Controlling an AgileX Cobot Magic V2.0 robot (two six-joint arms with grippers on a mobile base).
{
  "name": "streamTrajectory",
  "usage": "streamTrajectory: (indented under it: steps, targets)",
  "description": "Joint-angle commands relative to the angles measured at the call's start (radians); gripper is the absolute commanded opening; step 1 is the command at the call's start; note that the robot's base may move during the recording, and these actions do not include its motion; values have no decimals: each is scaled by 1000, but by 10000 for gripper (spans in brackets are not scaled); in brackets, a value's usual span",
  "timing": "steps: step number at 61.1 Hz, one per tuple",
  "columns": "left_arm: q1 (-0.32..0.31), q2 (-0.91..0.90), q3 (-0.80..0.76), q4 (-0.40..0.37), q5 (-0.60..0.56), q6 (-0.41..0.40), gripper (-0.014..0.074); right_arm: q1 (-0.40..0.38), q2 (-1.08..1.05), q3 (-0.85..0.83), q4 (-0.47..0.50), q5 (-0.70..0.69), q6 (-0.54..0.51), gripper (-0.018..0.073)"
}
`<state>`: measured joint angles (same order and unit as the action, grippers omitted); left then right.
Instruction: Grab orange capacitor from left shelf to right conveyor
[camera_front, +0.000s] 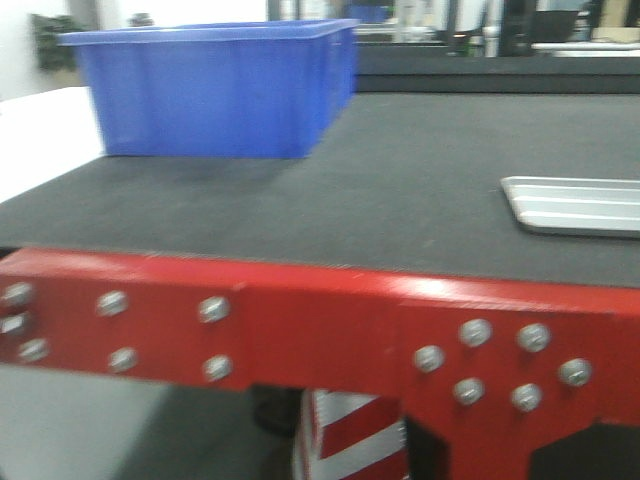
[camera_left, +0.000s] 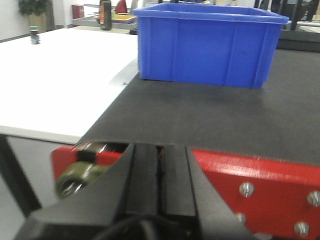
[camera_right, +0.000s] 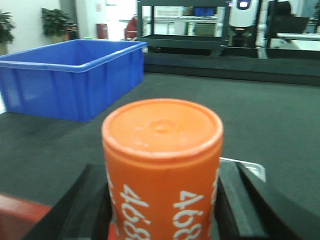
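Looks past pickup: orange capacitor (camera_right: 162, 165) upright and clamped between the right fingers (camera_right: 240, 202), so off the left shelf, which shows in no view. Held at the near edge of the right conveyor (camera_front: 400, 200), with a bit of red frame (camera_front: 320, 320) low left in the right wrist view. Cannot tell whether its base touches the belt; bottom cut off. Left fingers (camera_left: 145, 175) pressed together, holding nothing, parked by the red edge. Blue bin (camera_front: 215, 90) far left on the belt. Silver tray (camera_front: 575, 205) to the right, corner peeking just behind the capacitor. Left to do, as judged: reach over bare belt short of the tray, set down upright, let go, back out.
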<state>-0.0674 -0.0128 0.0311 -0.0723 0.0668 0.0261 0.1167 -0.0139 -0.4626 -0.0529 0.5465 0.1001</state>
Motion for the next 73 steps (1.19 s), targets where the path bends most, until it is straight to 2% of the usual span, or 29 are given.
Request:
streamTrajectory:
  steps: [1, 8, 73]
  targets:
    - [21, -12, -4, -2, -91, -2, -127, -3, 10, -32, -12, -88, -7, 116]
    - [37, -12, -4, -2, -91, -2, -127, -3, 10, -32, -12, -88, -7, 116]
    - [36, -12, -4, -2, -91, -2, -127, -3, 10, -32, -12, -88, -7, 116]
